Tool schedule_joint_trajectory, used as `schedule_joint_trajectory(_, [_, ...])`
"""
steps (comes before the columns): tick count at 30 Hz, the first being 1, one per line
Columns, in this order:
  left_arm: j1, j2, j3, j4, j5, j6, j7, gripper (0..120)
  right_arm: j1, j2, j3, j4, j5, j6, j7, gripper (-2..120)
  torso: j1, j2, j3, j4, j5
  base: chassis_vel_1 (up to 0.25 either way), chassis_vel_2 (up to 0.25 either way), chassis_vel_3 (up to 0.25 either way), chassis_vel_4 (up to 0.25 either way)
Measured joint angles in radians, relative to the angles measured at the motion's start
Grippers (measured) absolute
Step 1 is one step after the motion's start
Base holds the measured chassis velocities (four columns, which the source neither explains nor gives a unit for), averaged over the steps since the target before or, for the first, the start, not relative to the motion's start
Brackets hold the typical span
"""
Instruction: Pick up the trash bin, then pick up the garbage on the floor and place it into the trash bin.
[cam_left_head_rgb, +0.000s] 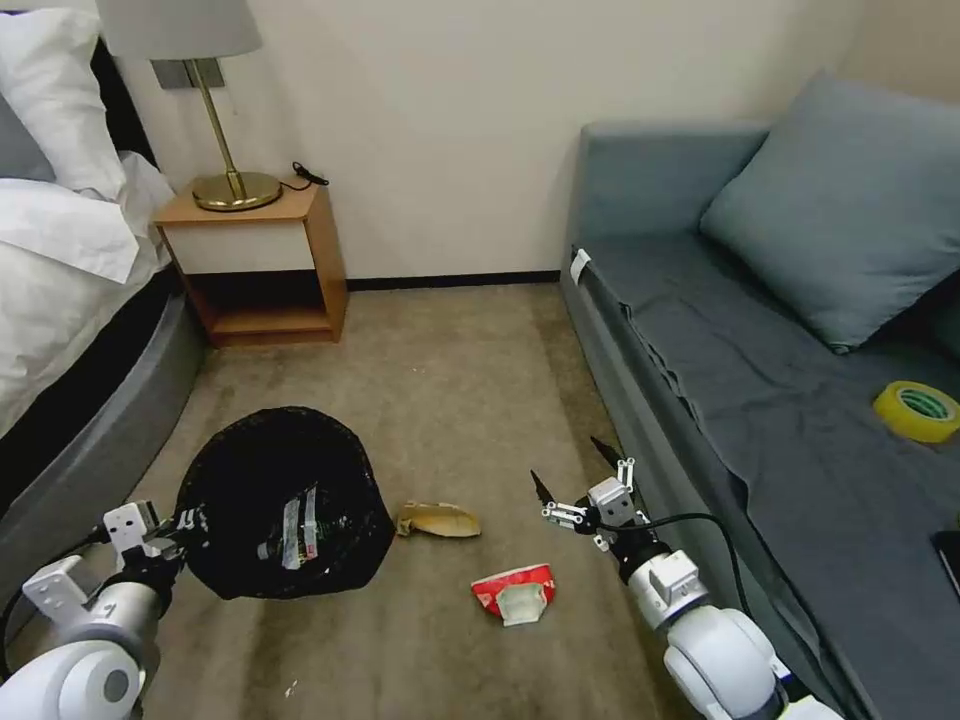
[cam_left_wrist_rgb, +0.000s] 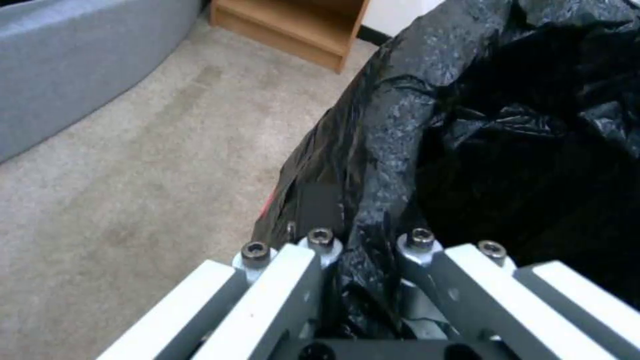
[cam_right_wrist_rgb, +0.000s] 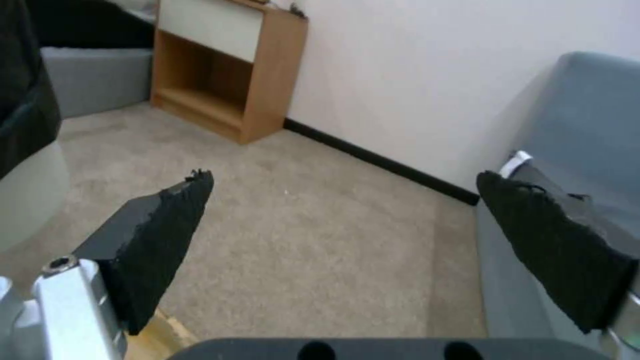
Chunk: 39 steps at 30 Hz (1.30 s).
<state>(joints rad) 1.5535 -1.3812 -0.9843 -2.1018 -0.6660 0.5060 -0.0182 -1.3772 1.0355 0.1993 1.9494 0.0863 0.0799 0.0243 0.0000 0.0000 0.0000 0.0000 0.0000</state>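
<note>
My left gripper (cam_left_head_rgb: 188, 523) is shut on the bag-covered rim of the trash bin (cam_left_head_rgb: 285, 490), low on the left. In the left wrist view the fingers (cam_left_wrist_rgb: 320, 250) pinch the crinkly black liner of the bin (cam_left_wrist_rgb: 507, 130). A clear bottle with a green label (cam_left_head_rgb: 300, 528) lies inside the bin. On the carpet to the bin's right lie a yellow-brown wrapper (cam_left_head_rgb: 437, 520) and a red-white packet (cam_left_head_rgb: 513, 592). My right gripper (cam_left_head_rgb: 577, 478) (cam_right_wrist_rgb: 347, 215) hangs open and empty above the carpet, just right of the packet and close to the sofa.
A grey sofa (cam_left_head_rgb: 720, 400) runs along the right, with a cushion, a yellow tape roll (cam_left_head_rgb: 917, 410) and a black phone (cam_left_head_rgb: 950, 560) on it. A bed (cam_left_head_rgb: 70, 330) borders the left. A wooden nightstand (cam_left_head_rgb: 262, 262) with a lamp stands at the back wall.
</note>
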Motion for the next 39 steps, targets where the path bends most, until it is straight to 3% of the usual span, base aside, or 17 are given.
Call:
schedule_joint_trajectory(5, [-0.003,-0.003,0.002,0.003,0.001,0.0,0.004,4,0.038,-0.045,-0.031,-0.053,0.026,0.003,-0.049,100,0.0,0.0,0.0,-0.0002,0.0002,-0.021,0.012,0.021,-0.03])
schedule_joint_trajectory(8, [-0.003,-0.007,0.011,0.005,0.01,-0.006,0.016,4,0.123,-0.119,-0.108,-0.106,0.067,-0.068,-0.114,100,0.0,0.0,0.0,-0.0004,0.0,0.0,0.0,0.0,0.0])
schedule_joint_trajectory(10, [-0.002,-0.007,0.013,0.005,0.011,-0.007,0.018,4,0.138,-0.128,-0.122,-0.113,0.072,-0.076,-0.119,100,0.0,0.0,0.0,-0.0002,0.0,0.0,0.0,0.0,0.0])
schedule_joint_trajectory(12, [0.002,-0.009,0.021,0.007,0.022,-0.017,0.03,4,0.274,-0.184,-0.26,-0.177,0.16,-0.142,-0.156,100,0.0,0.0,0.0,0.0001,-0.0004,0.0,0.0,0.0,0.0])
schedule_joint_trajectory(14, [0.002,-0.009,0.022,0.007,0.023,-0.017,0.032,4,0.294,-0.19,-0.283,-0.187,0.177,-0.152,-0.163,100,0.0,0.0,0.0,-0.0001,-0.0001,0.0,0.0,0.0,0.0])
schedule_joint_trajectory(16, [0.005,-0.008,0.023,0.012,0.027,-0.024,0.039,4,0.413,-0.209,-0.407,-0.249,0.266,-0.196,-0.192,100,0.0,0.0,0.0,0.0002,0.0002,0.0,0.0,0.0,0.0])
schedule_joint_trajectory(19, [0.006,-0.006,0.022,0.015,0.027,-0.029,0.044,4,0.48,-0.214,-0.476,-0.284,0.318,-0.229,-0.213,100,0.0,0.0,0.0,0.0002,-0.0004,0.0,0.0,0.0,0.0])
schedule_joint_trajectory(21, [0.009,0.0,0.016,0.02,0.023,-0.035,0.052,4,0.617,-0.213,-0.593,-0.336,0.396,-0.302,-0.258,100,0.0,0.0,0.0,0.0,0.0007,0.0,0.0,0.0,0.0])
schedule_joint_trajectory(22, [0.01,0.005,0.009,0.025,0.018,-0.042,0.057,4,0.718,-0.21,-0.673,-0.367,0.427,-0.359,-0.303,100,0.0,0.0,0.0,0.0005,-0.0012,0.0,0.0,0.0,0.0])
schedule_joint_trajectory(23, [0.01,0.005,0.009,0.025,0.018,-0.042,0.057,4,0.718,-0.21,-0.673,-0.367,0.427,-0.359,-0.303,100,0.0,0.0,0.0,0.0005,-0.0012,0.0,0.0,0.0,0.0])
schedule_joint_trajectory(25, [0.012,0.011,-0.001,0.037,0.011,-0.05,0.063,4,0.814,-0.199,-0.777,-0.407,0.425,-0.428,-0.406,100,0.0,0.0,0.0,0.0002,0.0007,0.0,0.0,0.0,0.0])
schedule_joint_trajectory(27, [0.013,0.014,-0.009,0.047,0.006,-0.059,0.067,4,0.869,-0.189,-0.839,-0.44,0.419,-0.472,-0.469,100,0.0,0.0,0.0,0.0003,-0.0009,0.0,0.0,0.0,0.0])
schedule_joint_trajectory(39, [0.019,0.024,-0.033,0.077,-0.015,-0.085,0.084,4,0.981,-0.158,-1.041,-0.555,0.417,-0.498,-0.593,100,0.0,0.0,0.0,0.0,0.0001,0.0,0.0,0.0,0.0])
